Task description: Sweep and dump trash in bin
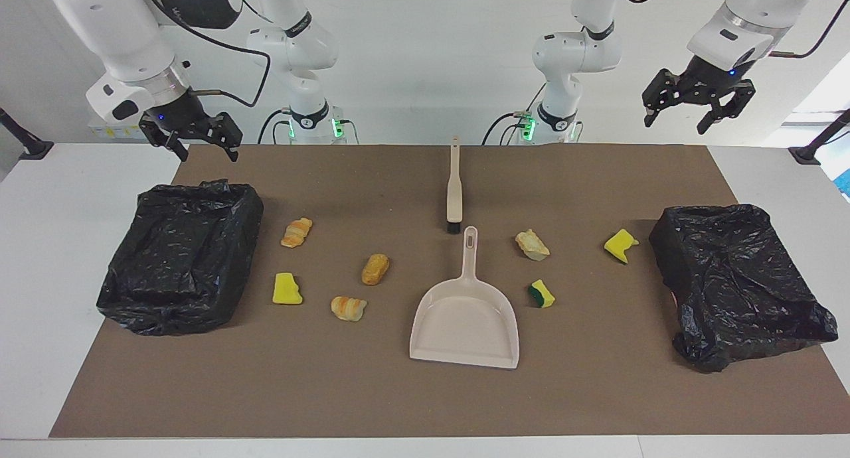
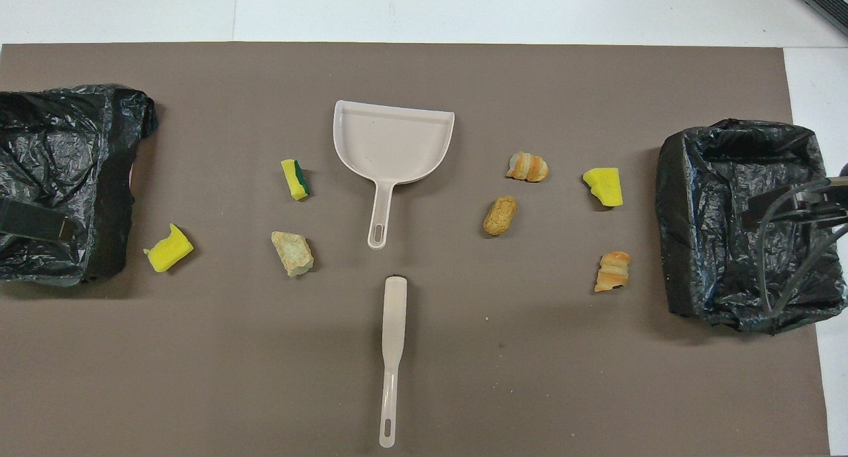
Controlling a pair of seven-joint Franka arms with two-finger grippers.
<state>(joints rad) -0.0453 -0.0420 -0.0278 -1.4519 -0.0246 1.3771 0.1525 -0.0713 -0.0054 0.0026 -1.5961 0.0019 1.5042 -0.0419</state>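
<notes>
- The left gripper (image 1: pixel 694 111) hangs high in the air over the bin at the left arm's end of the table, fingers spread and holding nothing.
- The right gripper (image 1: pixel 192 139) hovers high above the bin (image 1: pixel 182 255) at the right arm's end, fingers spread wide, empty.
- The trash (image 1: pixel 375 269) lies loose on the brown mat (image 1: pixel 425 391): four pieces between the dustpan (image 1: pixel 465 318) and that bin, three between the dustpan and the other bin (image 1: pixel 737 282).
- One scrap is a yellow sponge with a green side (image 1: pixel 542 294), just beside the dustpan.
- The hand brush (image 1: pixel 454 186) lies nearer to the robots than the dustpan, bristle end close to the dustpan's handle, seemingly not touching.
- Both bins are lined with black bags; their insides look empty, though the folds hide much.
</notes>
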